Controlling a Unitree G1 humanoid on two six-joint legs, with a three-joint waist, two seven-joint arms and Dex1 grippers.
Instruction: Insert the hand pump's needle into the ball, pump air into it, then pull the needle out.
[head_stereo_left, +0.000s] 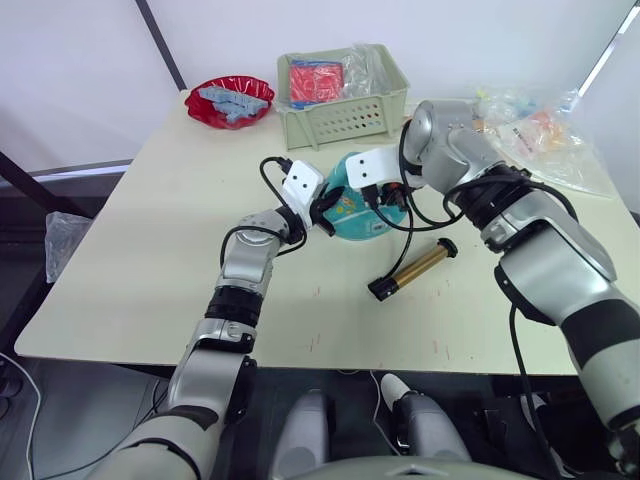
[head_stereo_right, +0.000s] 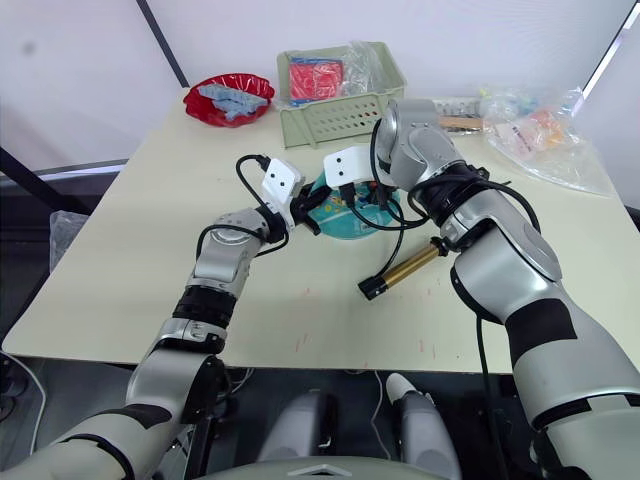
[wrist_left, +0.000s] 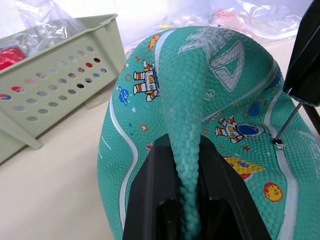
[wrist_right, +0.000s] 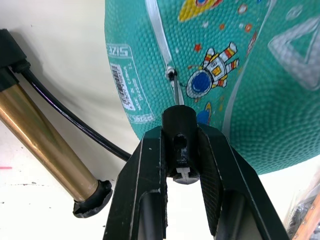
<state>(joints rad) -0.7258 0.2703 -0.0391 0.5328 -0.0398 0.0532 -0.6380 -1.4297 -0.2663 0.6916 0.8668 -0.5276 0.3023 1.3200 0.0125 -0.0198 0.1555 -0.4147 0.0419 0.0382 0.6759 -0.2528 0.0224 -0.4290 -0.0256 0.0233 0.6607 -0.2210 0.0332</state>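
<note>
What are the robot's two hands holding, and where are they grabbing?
The left gripper pinches a fold of the soft ball. The right gripper holds the needle by its black fitting, tip at the ball's valve.

The ball (head_stereo_left: 352, 208) sits on the table (head_stereo_left: 130, 250) between the 2 grippers, the left gripper (wrist_left: 185, 200) at its left and the right gripper (wrist_right: 181, 160) at its right. The hand pump (head_stereo_left: 412, 270) lies just in front and to the right of it. Behind it stands a basket (head_stereo_left: 345, 115), with a bowl (head_stereo_left: 230, 100) further left.
</note>
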